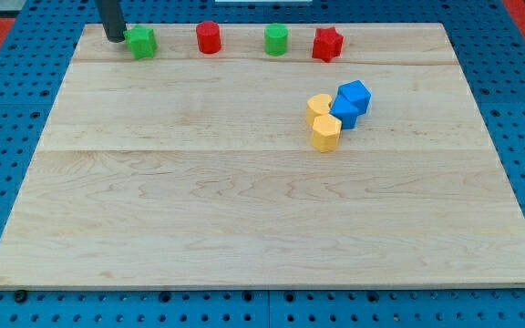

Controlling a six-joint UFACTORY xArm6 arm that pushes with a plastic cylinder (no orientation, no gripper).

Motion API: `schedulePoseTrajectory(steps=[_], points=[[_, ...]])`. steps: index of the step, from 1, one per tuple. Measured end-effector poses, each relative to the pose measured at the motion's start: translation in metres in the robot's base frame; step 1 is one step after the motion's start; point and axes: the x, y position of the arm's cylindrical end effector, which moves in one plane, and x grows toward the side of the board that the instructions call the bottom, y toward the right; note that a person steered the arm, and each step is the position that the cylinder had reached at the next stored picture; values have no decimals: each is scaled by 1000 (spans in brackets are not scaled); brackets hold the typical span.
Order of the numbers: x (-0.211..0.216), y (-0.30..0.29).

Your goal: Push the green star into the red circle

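My tip [115,39] is a bare rod with nothing to open or close; it rests on the board [244,210] at the view's top left, touching or just beside the left side of the green star [140,42]. The red circle [209,37] stands to the star's right in the same top row, near but apart. The star looks small, rigid and light, likely to slide easily and to spin on its points. Pushing is best through the middle of its left side, aimed straight at the circle. Farther right sit a green circle [276,40] and red star [327,44].
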Motion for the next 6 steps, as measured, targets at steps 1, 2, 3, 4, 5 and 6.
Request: schedulePoseTrajectory(steps=[1,2,3,4,5,6], points=[[22,18],[27,57],[2,79],[-13,105],[-13,151],[-13,195]])
